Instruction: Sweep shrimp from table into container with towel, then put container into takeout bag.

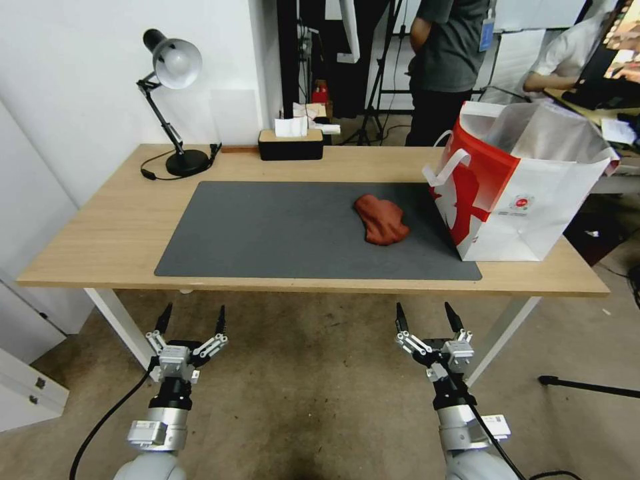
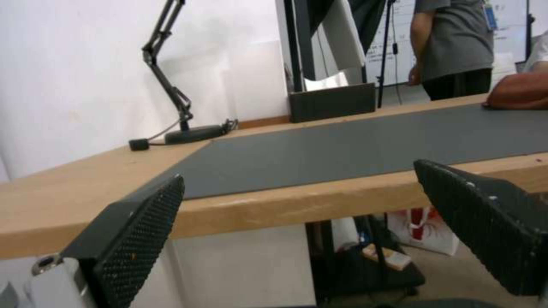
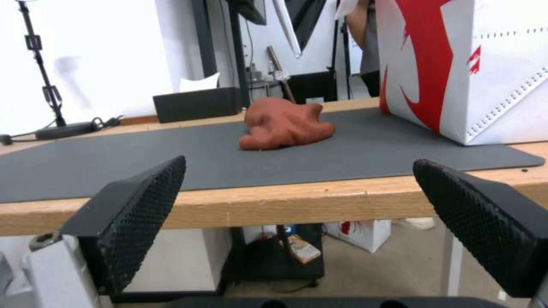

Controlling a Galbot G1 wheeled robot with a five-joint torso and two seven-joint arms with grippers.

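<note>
The rust-red towel [image 1: 381, 220] [image 3: 285, 124] lies crumpled on the dark grey mat [image 1: 280, 230] of the table [image 1: 100, 220], right of centre. Just to its right the white and red takeout bag [image 1: 527, 193] [image 3: 485, 64] stands upright and open, showing its silvery lining. The shrimp and the container are out of view. My left gripper [image 1: 192, 319] [image 2: 298, 171] and right gripper [image 1: 425, 313] [image 3: 299, 162] hang open and empty in front of the table's near edge, fingers pointing at the table. The right one is roughly in line with the towel.
A black desk lamp [image 1: 175, 67] and its cord stand at the table's back left. A black tissue box [image 1: 291, 143] sits at the back centre. White table legs [image 1: 123, 327] flank my arms, and a white cabinet [image 1: 27, 373] is at the left.
</note>
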